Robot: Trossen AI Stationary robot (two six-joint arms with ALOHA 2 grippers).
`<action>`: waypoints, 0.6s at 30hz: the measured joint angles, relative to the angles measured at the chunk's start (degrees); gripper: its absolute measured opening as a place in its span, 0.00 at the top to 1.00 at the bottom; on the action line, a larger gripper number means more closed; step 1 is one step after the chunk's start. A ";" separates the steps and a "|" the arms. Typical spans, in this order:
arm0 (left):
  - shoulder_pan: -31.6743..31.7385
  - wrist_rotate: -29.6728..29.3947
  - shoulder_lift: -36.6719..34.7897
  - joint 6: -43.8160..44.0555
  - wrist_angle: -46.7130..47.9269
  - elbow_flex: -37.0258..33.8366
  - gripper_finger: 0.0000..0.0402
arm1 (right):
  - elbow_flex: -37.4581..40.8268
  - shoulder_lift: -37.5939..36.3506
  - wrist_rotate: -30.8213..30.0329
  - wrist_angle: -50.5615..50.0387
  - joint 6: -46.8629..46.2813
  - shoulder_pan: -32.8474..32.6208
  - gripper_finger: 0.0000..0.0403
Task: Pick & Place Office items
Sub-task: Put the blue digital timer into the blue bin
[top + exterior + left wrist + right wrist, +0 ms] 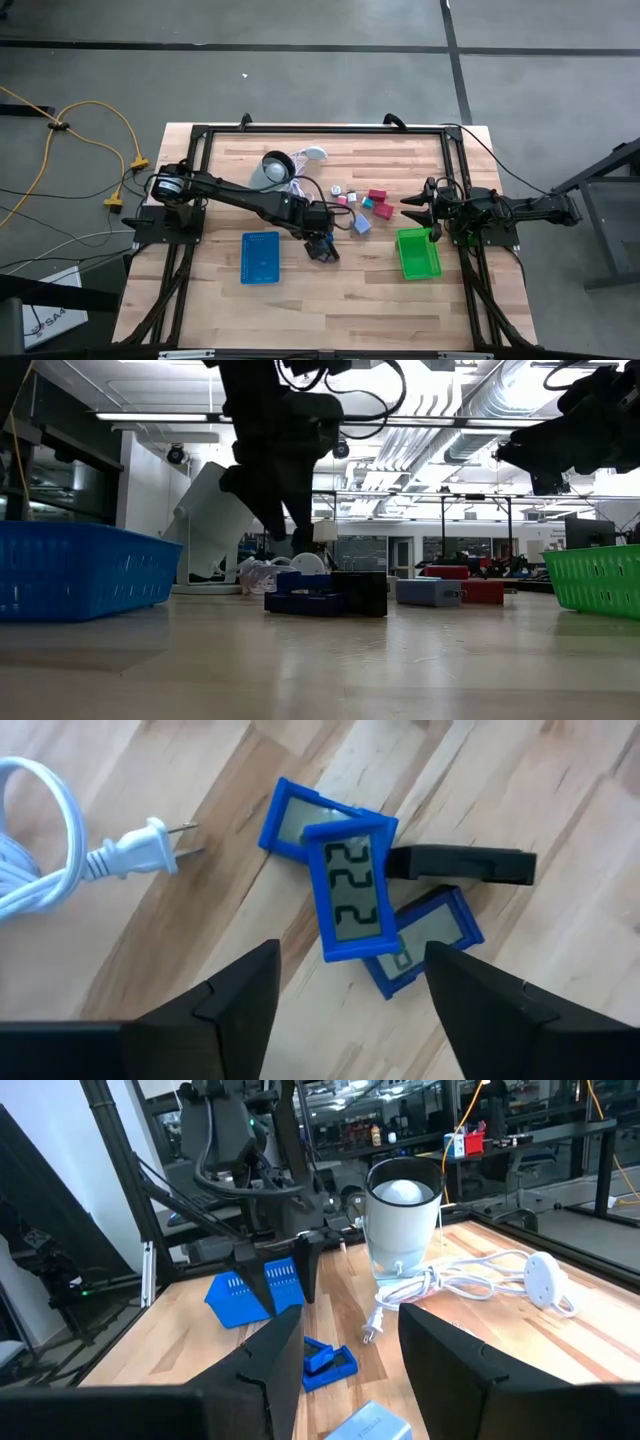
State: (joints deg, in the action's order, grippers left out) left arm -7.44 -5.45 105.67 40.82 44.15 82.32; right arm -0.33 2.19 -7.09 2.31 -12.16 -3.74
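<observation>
Left wrist view: blue clip-like piece (350, 895) display reads "222".

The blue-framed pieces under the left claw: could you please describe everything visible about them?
The blue-framed pieces look like small plastic displays with grey screens; the top one shows segmented digits. Three lie overlapping in a loose pile on the wooden table, a black clip-like piece touching them. The left claw hovers open above, not touching.

Left end effector (322, 247) over dark clip (326, 252) — blue tray (260, 257) beside
</observation>
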 joint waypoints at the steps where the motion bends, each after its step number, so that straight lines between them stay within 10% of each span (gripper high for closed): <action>1: 0.00 0.00 0.00 0.08 -0.02 -0.02 0.38 | 0.00 0.01 0.02 0.00 -0.01 0.00 0.62; 18: -0.68 2.34 3.39 4.26 -4.90 -0.04 0.27 | -0.01 0.01 0.02 -0.07 -0.01 -0.01 0.62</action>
State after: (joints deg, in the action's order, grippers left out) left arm -8.12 -3.11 109.06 45.08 39.24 82.29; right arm -0.34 2.20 -7.07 2.24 -12.17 -3.74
